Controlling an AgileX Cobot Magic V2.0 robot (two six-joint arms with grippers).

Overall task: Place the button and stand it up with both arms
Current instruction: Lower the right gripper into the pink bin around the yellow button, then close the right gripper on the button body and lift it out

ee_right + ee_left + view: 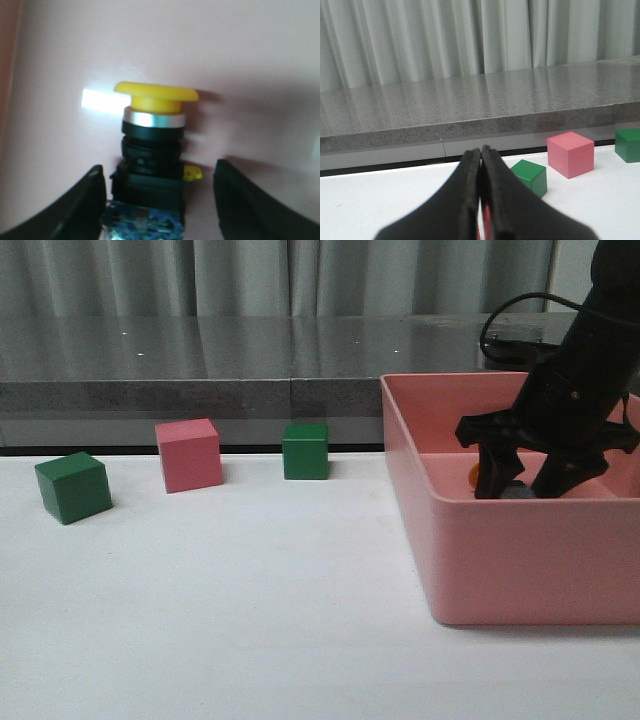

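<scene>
The button (pixel 152 140), with yellow mushroom cap, silver ring, black body and clear-blue base, lies on its side on the floor of the pink bin (pixel 520 560). In the front view only bits of its orange-yellow cap (pixel 474 475) and greyish base show behind the bin wall. My right gripper (pixel 157 200) is open and reaches down into the bin, its fingers either side of the button's base, one finger close against it, the other apart. It also shows in the front view (pixel 525 480). My left gripper (pixel 481 165) is shut and empty, well above the white table, out of the front view.
On the white table (pixel 250 610) stand a green cube (pixel 72 487) at the left, a pink cube (pixel 188 454) and a second green cube (pixel 305 450). The cubes show in the left wrist view (pixel 530 176) too. A grey ledge and curtain run behind.
</scene>
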